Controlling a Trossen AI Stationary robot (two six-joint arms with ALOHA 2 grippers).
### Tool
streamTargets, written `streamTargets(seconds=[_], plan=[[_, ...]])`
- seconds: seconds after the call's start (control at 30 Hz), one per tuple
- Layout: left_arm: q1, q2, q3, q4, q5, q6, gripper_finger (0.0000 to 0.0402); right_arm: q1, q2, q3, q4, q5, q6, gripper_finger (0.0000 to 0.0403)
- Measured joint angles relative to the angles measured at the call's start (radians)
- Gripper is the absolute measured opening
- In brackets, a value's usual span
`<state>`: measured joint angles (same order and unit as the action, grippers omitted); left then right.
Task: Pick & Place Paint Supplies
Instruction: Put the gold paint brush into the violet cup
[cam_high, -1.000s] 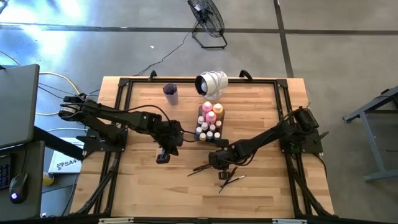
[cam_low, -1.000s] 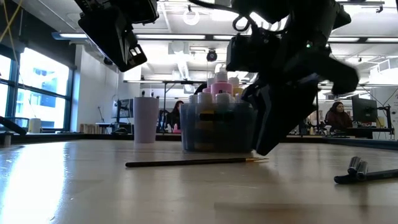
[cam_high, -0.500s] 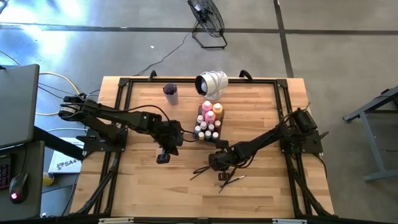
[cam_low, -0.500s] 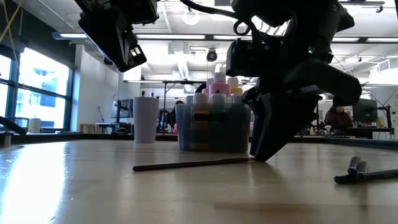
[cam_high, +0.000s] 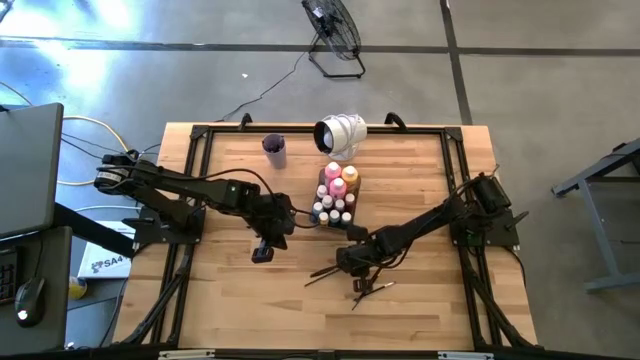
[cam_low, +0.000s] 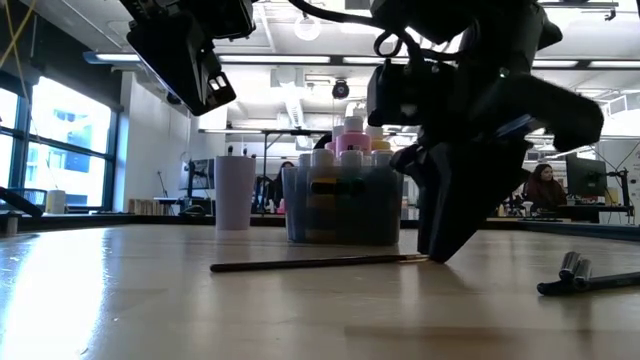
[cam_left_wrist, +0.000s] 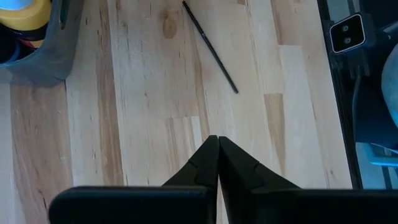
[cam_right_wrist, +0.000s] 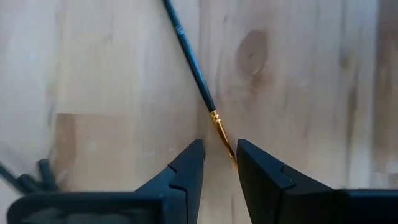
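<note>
A thin dark paintbrush with a gold tip end lies flat on the wooden table, near the middle. My right gripper points down at it, open, its fingertips at the table on either side of the gold end. More brushes lie just nearer. Pink, orange and small white-capped paint bottles stand in the clear grey tray. My left gripper hangs shut above the table, left of the tray, holding nothing. My right gripper comes from above, slanting, and lies along the brush, which rests flat on the table. The brush's gold tip runs up to the inner edge of one finger. I cannot tell whether it touches.
A lilac cup and a white cylinder lying on its side stand at the far side. Bare wood lies between the left gripper and the near edge. A black frame borders the table.
My right gripper has sunk to the table at the brush's gold end and tipped a little. The brush has shifted slightly on the table, its gold end moving with the fingers. The gap between the fingers looks unchanged.
</note>
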<state>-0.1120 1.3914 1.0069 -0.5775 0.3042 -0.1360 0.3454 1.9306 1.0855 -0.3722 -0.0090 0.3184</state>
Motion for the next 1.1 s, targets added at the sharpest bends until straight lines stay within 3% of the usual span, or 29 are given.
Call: streamTargets(seconds=[0.2, 0.47, 1.1], plan=[[0.000, 0.000, 0.000, 0.000, -0.001, 0.000, 0.0007, 0.001, -0.001, 0.000, -0.015, -0.047, 0.043, 0.0085], [0.000, 0.000, 0.000, 0.000, -0.002, 0.000, 0.0007, 0.002, -0.001, 0.000, -0.021, -0.042, 0.050, 0.0010], [0.000, 0.000, 0.000, -0.003, -0.003, 0.026, 0.0007, 0.048, -0.163, -0.009, -0.095, 0.065, 0.083, 0.0003]])
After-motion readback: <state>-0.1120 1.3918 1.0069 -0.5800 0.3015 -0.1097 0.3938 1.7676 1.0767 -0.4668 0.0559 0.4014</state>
